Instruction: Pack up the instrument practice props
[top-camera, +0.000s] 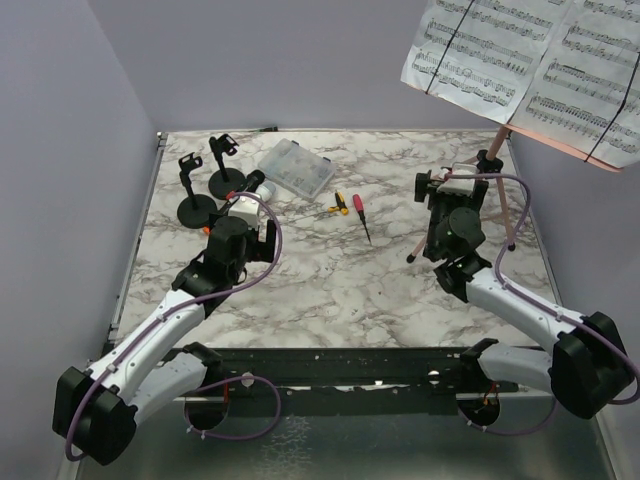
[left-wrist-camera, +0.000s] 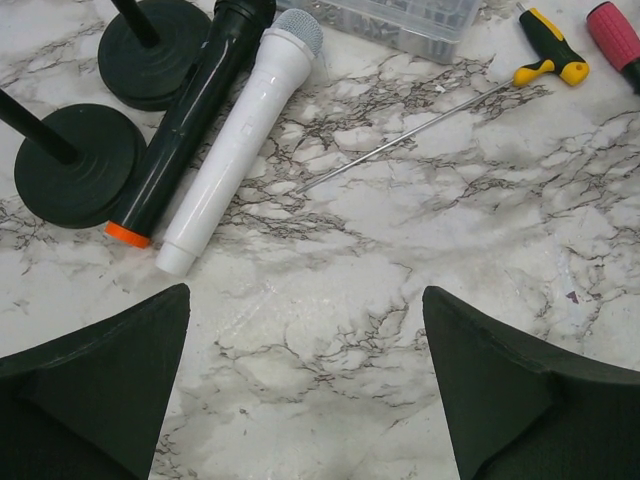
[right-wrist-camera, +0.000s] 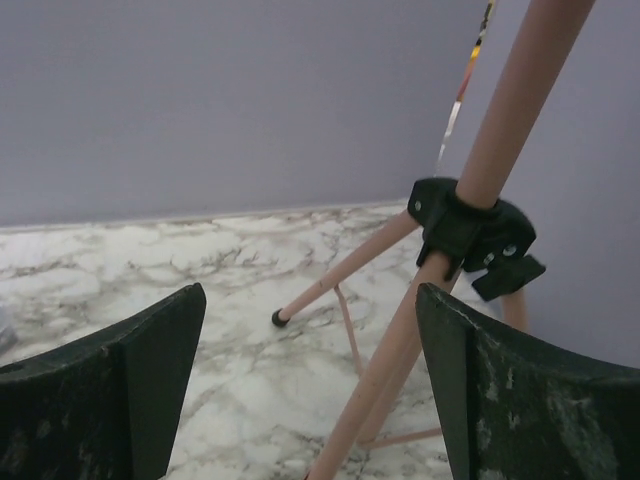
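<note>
Left hand (left-wrist-camera: 305, 335) hung wide open over the bare marble surface (left-wrist-camera: 330, 390), with nothing between its fingers (left-wrist-camera: 110, 380). Just ahead of it lay two microphones, side by side and touching. The white microphone (left-wrist-camera: 240, 150) had its grey mesh head pointing away from the hand, and the black microphone (left-wrist-camera: 185, 130) had its orange end cap nearest the hand. The black one lay against the round bases of the two mic holders (left-wrist-camera: 70, 165), which stood upright next to each other on the far left part of the surface. Beyond the microphone heads sat a clear compartment box (left-wrist-camera: 400, 20). To its right lay a yellow screwdriver (left-wrist-camera: 545, 55) with a long thin shaft and a red screwdriver (left-wrist-camera: 615, 30).

Right hand (right-wrist-camera: 310, 330) was also open, fingers well apart, high above the surface beside the pink tripod (right-wrist-camera: 510, 110). One tripod leg ran down through the gap, close to one finger; whether it touched could not be told. A black hub (right-wrist-camera: 470, 235) joined the pole and legs. Up top, white sheet-music pages (top-camera: 530, 70) lay spread on the tripod's desk with two dark bands crossing them, well apart from the microphones
</note>
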